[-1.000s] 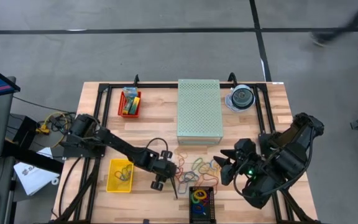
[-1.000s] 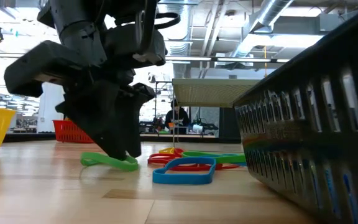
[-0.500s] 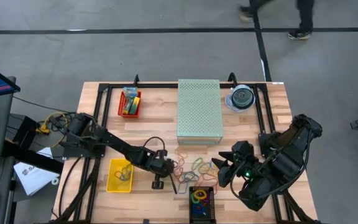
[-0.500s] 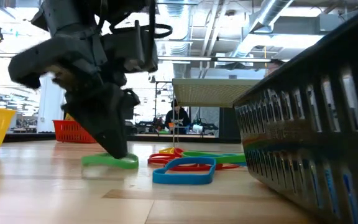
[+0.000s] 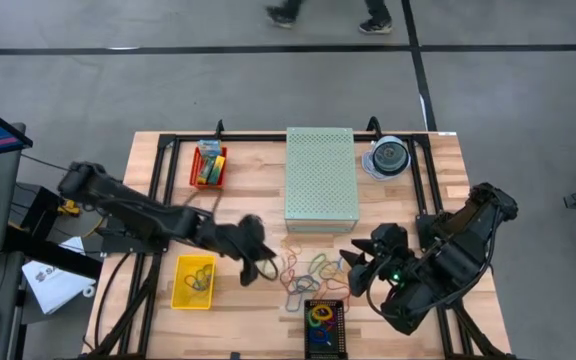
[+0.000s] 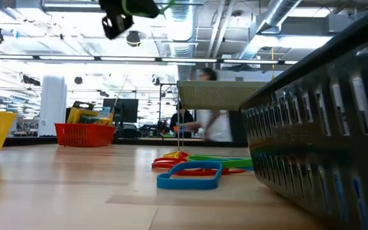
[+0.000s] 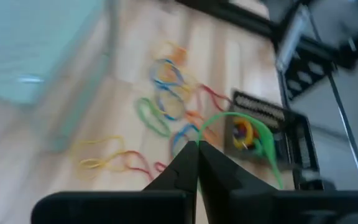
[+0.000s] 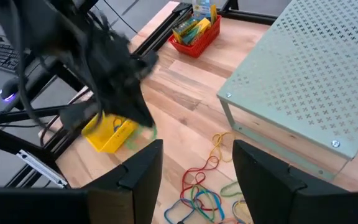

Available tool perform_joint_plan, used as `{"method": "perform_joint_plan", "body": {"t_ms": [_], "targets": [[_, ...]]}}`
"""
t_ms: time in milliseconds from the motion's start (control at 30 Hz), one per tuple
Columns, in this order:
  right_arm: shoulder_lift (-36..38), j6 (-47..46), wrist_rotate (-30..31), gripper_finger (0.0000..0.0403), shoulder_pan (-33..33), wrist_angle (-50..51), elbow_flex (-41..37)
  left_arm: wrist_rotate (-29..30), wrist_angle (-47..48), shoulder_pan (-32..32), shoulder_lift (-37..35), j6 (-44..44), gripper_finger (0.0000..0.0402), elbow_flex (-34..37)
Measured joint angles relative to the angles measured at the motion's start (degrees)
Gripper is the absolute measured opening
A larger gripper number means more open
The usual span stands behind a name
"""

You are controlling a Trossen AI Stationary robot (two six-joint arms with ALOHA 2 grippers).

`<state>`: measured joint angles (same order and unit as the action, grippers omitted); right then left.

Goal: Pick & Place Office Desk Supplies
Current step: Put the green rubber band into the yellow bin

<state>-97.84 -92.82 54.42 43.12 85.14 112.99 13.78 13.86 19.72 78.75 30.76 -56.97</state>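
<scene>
Loose rubber bands (image 5: pixel 310 270) in several colours lie in a heap on the wooden table, in front of the pale green perforated box. My left gripper (image 5: pixel 256 262) hangs well above the table, left of the heap, shut on a green rubber band (image 7: pixel 248 126); the low view shows it high up (image 6: pixel 128 9). My right gripper (image 8: pixel 197 177) stands open to the right of the heap (image 5: pixel 353 266), with nothing between its fingers. Crayon boxes (image 5: pixel 208 160) stand in a red basket at the far left. My left gripper pinches the green rubber band at one spot of its loop (image 7: pixel 202 132), right at the shut fingertips (image 7: pixel 191 155). The band is lifted clear of the table, and the rest of the loop (image 6: pixel 147 7) hangs free beside the fingers.
A yellow basket (image 5: pixel 180 296) with a few bands stands near the left front. A black basket (image 5: pixel 325 345) with bands sits at the front edge. The perforated box (image 5: pixel 320 178) and a clear disc case (image 5: pixel 388 158) are at the back. A person walks beyond the table.
My left gripper has shut on the green rubber band that lay on the table and has risen steeply, going a little toward the far edge. The band has been lifted clear of the table. The other bands have stayed in place.
</scene>
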Motion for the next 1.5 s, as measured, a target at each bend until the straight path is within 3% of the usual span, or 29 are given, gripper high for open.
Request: {"method": "perform_joint_plan", "body": {"t_ms": [100, 267, 500, 733, 1067, 1233, 1500], "targets": [[0.14, 0.31, 0.0, 0.0191, -0.4, 0.1, 0.0, 4.09, 7.61, 0.11, -3.95, 4.72, 0.0001, 0.0], [0.48, 1.31, -0.24, 0.0191, -0.92, 0.17, 0.07, 4.74, 23.49, 2.62, -7.7, 11.95, 0.0001, 0.0], [1.3, 1.36, -0.41, 0.0191, -0.94, 0.66, 0.09, 3.79, 39.87, 14.14, -10.83, 26.29, 0.0001, 0.38], [2.04, 1.49, -0.43, 0.0191, -0.94, 3.14, 0.07, 3.81, 43.7, 25.93, -11.63, 45.55, 0.0, 4.55], [2.71, 1.38, -0.52, 0.0191, -1.27, 4.46, 0.07, 0.25, 43.0, 33.98, -11.42, 65.62, 0.0004, 15.38], [2.69, 1.36, -0.63, 0.0191, -1.27, 4.48, 0.07, -0.09, 41.15, 34.76, -11.57, 70.28, 0.0043, 17.07], [2.67, 1.78, -0.75, 0.0191, -1.34, 4.9, 0.07, 1.43, 40.63, 34.71, -11.86, 72.05, 0.0167, 17.11]]}}
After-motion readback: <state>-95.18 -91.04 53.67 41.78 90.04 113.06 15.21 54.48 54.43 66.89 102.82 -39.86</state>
